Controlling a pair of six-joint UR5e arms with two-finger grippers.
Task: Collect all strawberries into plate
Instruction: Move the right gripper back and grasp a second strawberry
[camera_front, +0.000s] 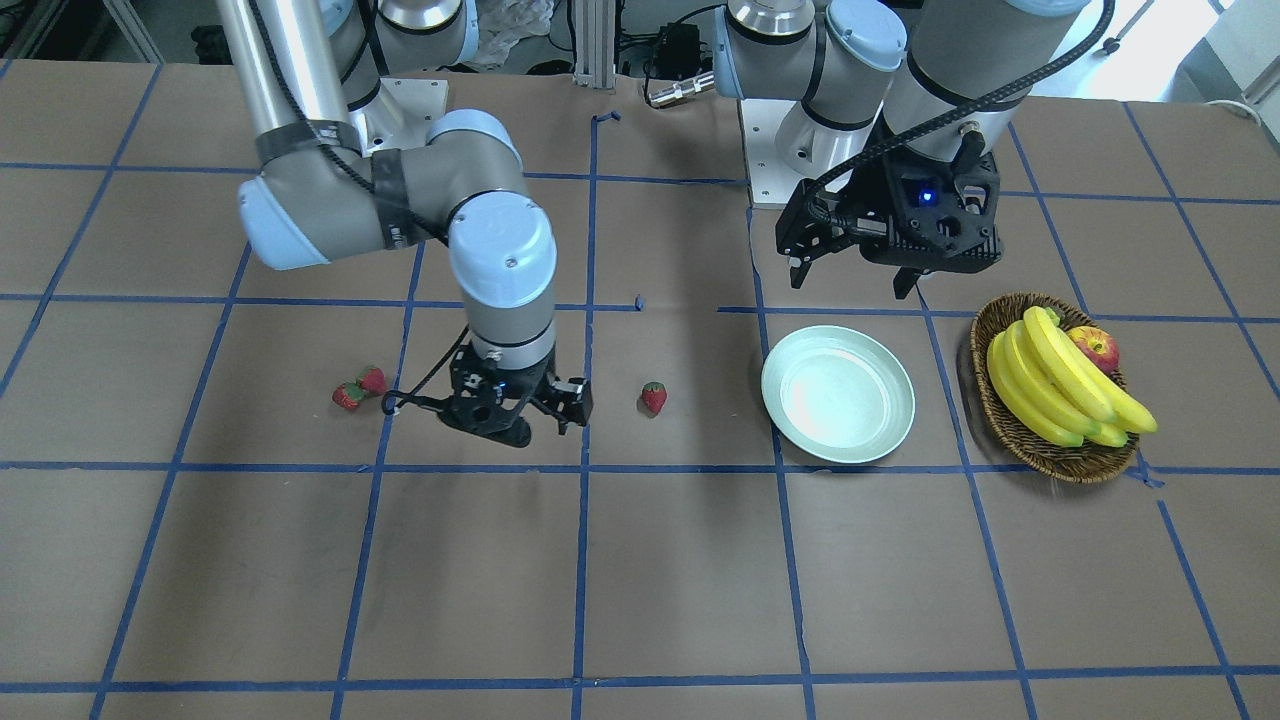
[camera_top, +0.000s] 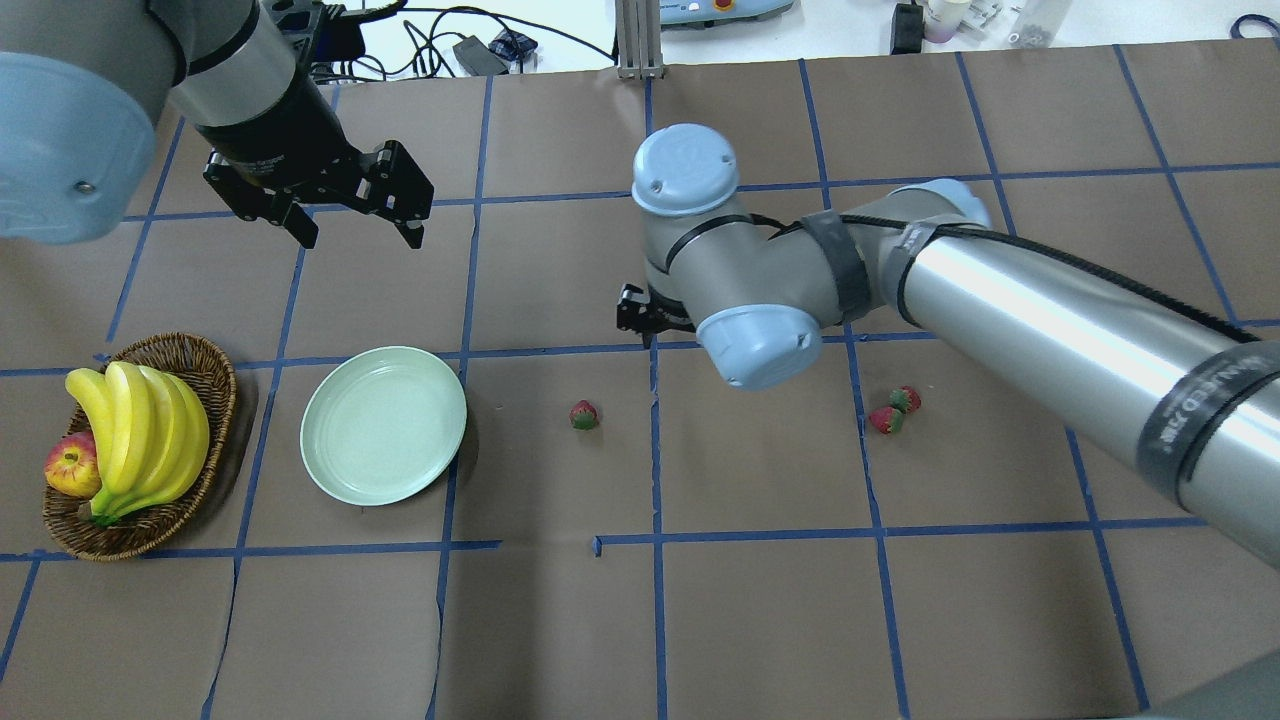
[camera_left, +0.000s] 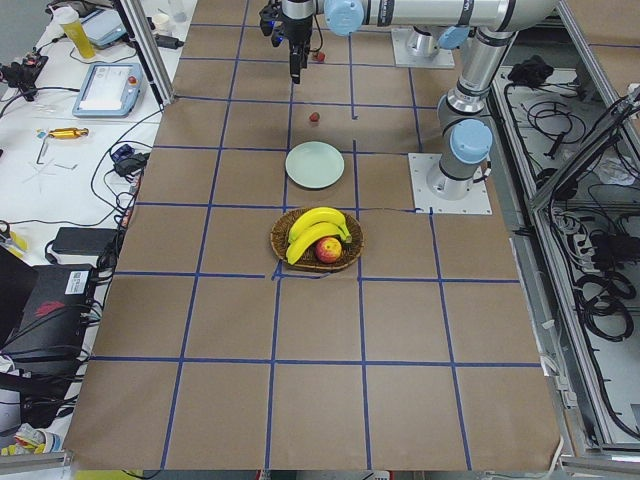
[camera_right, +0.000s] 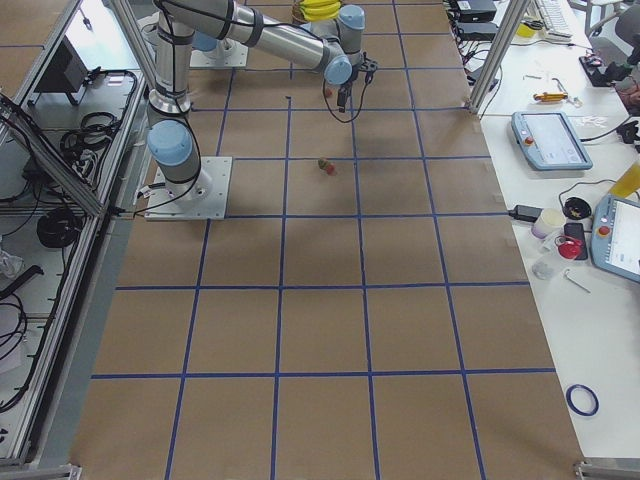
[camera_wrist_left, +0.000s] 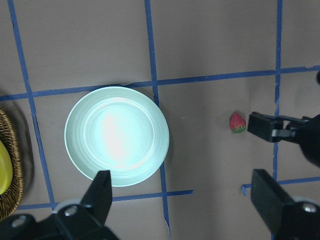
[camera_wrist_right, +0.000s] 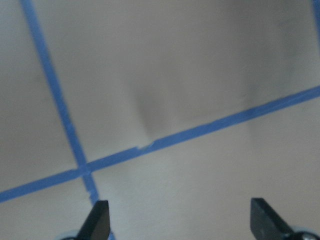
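While strawberries (camera_top: 584, 414) lie on the desk (camera_top: 760, 620) outside the plate (camera_top: 383, 425), left gripper (camera_top: 360, 240) and right gripper (camera_wrist_right: 182, 222) fingers are held spread, unladen.

Wicker basket (camera_top: 215, 375), bananas (camera_top: 140, 425), apple (camera_top: 70, 467), blue-taped table (camera_top: 760, 600)

Three strawberries (camera_top: 584, 414) lie on the table (camera_top: 760, 620): one near the single plate (camera_top: 383, 424), and a pair of strawberries (camera_top: 886, 420) side by side, well apart from the plate. One basket (camera_top: 215, 365) just beside the plate holds one bunch of bananas (camera_top: 140, 430) and one apple (camera_top: 70, 466). Two grippers show: the left gripper (camera_top: 360, 240) and the right gripper (camera_wrist_right: 177, 222)
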